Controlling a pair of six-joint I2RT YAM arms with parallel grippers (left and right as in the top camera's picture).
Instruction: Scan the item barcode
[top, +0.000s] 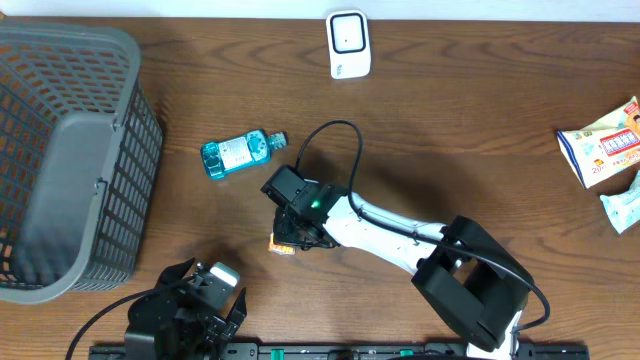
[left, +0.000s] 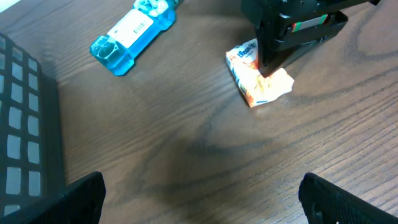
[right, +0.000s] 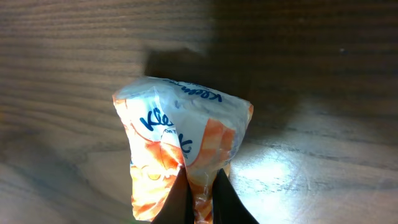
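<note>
I note right gripper (right: 200, 186) pinched onto the pack (right: 180, 137), seemingly not yet lifted; left gripper (left: 200, 186) gapes empty; scanner (top: 349, 43) pass remains.

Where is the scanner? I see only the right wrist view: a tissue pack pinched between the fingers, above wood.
Observer: The white scanner stands at the far edge of the table, well beyond the tissue pack that the right gripper has pinched.
Operator: Does something lie between them?
Observer: A blue bottle lies on its side, a little to the left of the straight path.
Operator: What does the left arm do?
Observer: The left gripper is open and holds nothing, at the near edge, next to a grey basket.
</note>
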